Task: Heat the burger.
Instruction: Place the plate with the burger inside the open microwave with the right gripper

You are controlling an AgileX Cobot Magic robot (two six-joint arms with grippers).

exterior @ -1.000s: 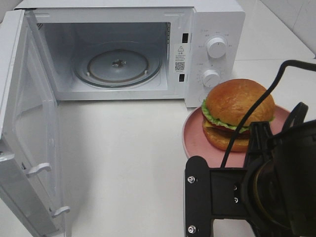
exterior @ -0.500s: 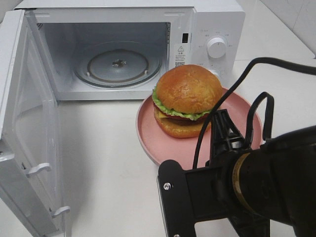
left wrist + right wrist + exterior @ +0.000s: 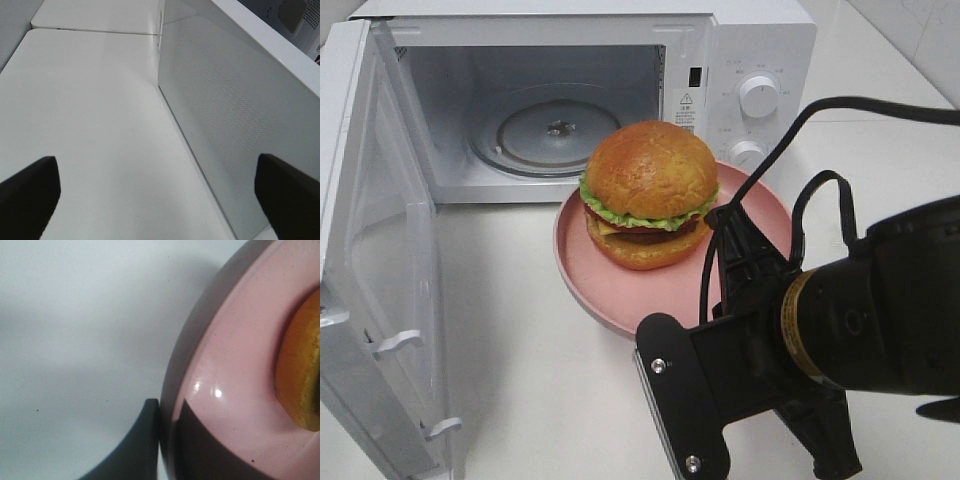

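Note:
The burger (image 3: pixel 648 190), with a golden-brown bun and a green lettuce edge, sits on a round pink plate (image 3: pixel 620 295). My right gripper (image 3: pixel 722 225) is shut on the plate's rim on the side away from the microwave. It holds the plate just in front of the open microwave (image 3: pixel 750 40). In the right wrist view the gripper (image 3: pixel 167 425) pinches the plate's rim (image 3: pixel 225 365), one finger above and one below, with the bun's edge (image 3: pixel 300 375) beyond. My left gripper (image 3: pixel 160 200) is open and holds nothing. It faces the outer side of the microwave door (image 3: pixel 225 125).
The microwave door (image 3: pixel 370 250) stands swung wide open on the left. A glass turntable (image 3: pixel 560 130) lies inside the cavity. Two knobs (image 3: pixel 758 95) are on the control panel. My right arm's black body fills the lower right of the high view.
My right gripper has carried the plate with the burger to the left, from beside the control panel to in front of the microwave's opening. The left gripper has stayed open.

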